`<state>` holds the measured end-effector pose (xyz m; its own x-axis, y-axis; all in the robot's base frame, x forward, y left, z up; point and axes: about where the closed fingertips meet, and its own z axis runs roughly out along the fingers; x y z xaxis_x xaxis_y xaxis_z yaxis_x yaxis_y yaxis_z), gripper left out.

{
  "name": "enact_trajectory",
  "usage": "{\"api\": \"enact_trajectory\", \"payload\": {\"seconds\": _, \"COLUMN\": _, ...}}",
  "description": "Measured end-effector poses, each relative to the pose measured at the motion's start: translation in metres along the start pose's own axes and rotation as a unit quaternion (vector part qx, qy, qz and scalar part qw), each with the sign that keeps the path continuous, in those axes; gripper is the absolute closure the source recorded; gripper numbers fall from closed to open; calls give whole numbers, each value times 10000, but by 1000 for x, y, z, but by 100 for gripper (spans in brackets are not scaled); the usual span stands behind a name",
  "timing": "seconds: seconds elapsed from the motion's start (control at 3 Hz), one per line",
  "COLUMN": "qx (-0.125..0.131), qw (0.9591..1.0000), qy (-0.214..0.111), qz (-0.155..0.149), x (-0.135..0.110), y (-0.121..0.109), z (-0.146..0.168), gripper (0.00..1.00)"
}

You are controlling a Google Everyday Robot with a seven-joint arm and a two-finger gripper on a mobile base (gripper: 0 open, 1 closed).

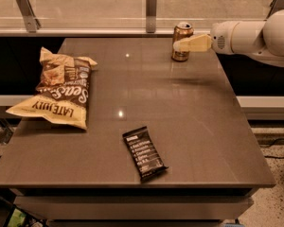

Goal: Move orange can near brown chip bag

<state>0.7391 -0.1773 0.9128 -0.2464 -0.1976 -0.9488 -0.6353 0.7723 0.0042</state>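
- Currently the small golden-orange metal drink can (182, 34) stands upright at the grey worktop's (194, 126) far right, well apart from the large crinkled brown chip bag (61, 91) at left.
- Cream claw (191, 44) is at the can's side; can't tell its state.
- Carry is not done.
- Flat black snack bar wrapper (144, 152) lies near the front, off the direct line.

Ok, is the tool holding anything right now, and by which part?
Cannot be told. The tool lies across the middle of the upright orange can, which stands on the table; whether it grips is not visible.
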Motion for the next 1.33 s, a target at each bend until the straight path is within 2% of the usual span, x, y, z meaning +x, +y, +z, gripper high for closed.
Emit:
{"api": "enact_trajectory", "payload": {"seconds": 0.67, "qx": -166, "qw": 9995, "qy": -247, "qz": 40, "x": 5, "y": -9, "z": 24, "gripper": 0}}
{"api": "enact_trajectory", "payload": {"seconds": 1.33, "qx": -299, "qw": 9992, "qy": -281, "qz": -6, "x": 0, "y": -14, "z": 45, "gripper": 0}}
